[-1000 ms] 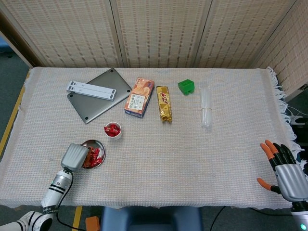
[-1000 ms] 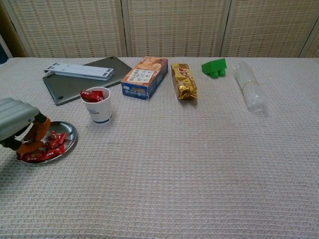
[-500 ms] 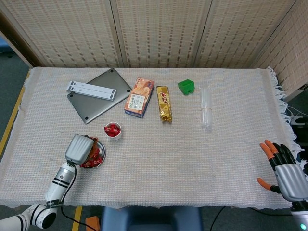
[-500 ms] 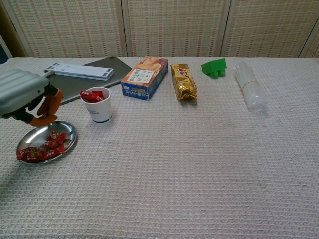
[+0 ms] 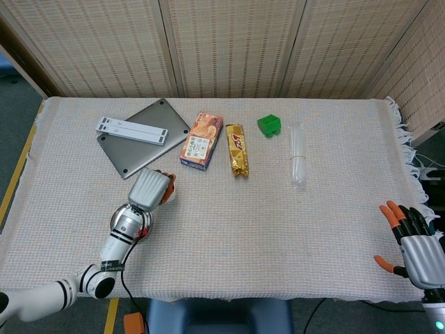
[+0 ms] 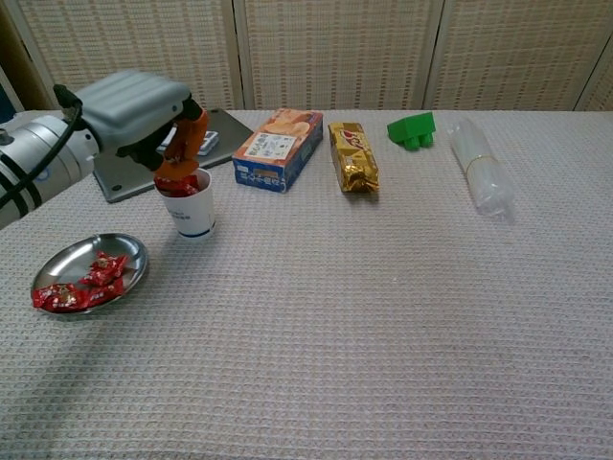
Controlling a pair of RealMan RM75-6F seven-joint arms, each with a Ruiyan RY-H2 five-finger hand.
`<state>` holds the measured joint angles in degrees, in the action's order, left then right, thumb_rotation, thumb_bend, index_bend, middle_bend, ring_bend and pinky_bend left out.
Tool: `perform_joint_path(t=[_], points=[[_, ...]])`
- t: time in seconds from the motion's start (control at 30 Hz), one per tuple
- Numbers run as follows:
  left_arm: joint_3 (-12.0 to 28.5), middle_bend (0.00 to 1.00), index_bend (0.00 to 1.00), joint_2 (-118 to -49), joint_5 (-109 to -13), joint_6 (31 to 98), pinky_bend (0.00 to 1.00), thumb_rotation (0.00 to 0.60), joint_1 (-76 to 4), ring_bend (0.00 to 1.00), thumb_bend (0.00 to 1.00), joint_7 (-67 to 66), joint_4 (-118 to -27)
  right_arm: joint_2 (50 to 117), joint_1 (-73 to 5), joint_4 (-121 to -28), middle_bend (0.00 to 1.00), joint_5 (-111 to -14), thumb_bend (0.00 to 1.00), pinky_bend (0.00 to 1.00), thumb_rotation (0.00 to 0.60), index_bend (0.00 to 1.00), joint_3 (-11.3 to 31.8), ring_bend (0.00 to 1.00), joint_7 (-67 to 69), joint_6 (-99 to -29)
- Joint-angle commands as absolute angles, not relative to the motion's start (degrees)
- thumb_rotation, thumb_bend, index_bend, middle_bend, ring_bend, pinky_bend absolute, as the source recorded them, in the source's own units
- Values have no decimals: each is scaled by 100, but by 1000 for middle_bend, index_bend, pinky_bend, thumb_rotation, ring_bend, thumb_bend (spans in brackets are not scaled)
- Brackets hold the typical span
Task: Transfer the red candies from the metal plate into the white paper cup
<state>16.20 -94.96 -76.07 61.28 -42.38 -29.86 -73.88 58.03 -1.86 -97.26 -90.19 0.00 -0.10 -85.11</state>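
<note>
A: Chest view: what covers the table (image 6: pixel 402 326)?
B: Woven beige cloth, wicker screens behind.
A: The shiny red wrapped candies (image 6: pixel 81 284)?
B: On the round metal plate (image 6: pixel 134 261), eight o'clock of the white paper cup (image 6: pixel 191 212); the left robot hand (image 6: pixel 144 110) pinches one above it. The right robot hand (image 5: pixel 416 247) is spread.
</note>
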Motion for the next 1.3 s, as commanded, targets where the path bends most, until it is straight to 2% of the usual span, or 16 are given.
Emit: perform_joint_path(t=[0.03,0.3,0.43,0.8,1.13,1.3], points=[[1705,673,492,-9822,-7404,5999,1000,600,-4456,686,580,-3038,-7016,5798,-188,-9725,0,-9006,64,0,600,0,1,0,-12,-8498],[1728,658,484,-10251,-7127,5955,1000,600,-4650,686,568,-3050,-6192,5782,-162,-9720,0,-8964,64,0,600,0,19,0,10,-8535],[1703,642,466,-10292,-7057,5958,1000,600,-4657,686,529,-2979,-6048,5776,-158,-9714,0,-8959,64,0,600,0,25,0,34,-8543],[1570,390,288,-9906,-6809,5920,1000,600,-4501,686,401,-3068,-6566,5784,-149,-9722,0,-9022,64,0,600,0,7,0,27,-8570],[1554,313,209,-9787,-6716,6004,1000,600,-4513,687,387,-3201,-6805,5784,-131,-9726,0,-9062,64,0,600,0,-3,0,41,-8611],[1530,232,145,-9768,-6680,6041,1000,600,-4536,687,380,-3275,-6863,5768,-124,-9717,0,-9061,64,0,600,0,5,0,82,-8629]])
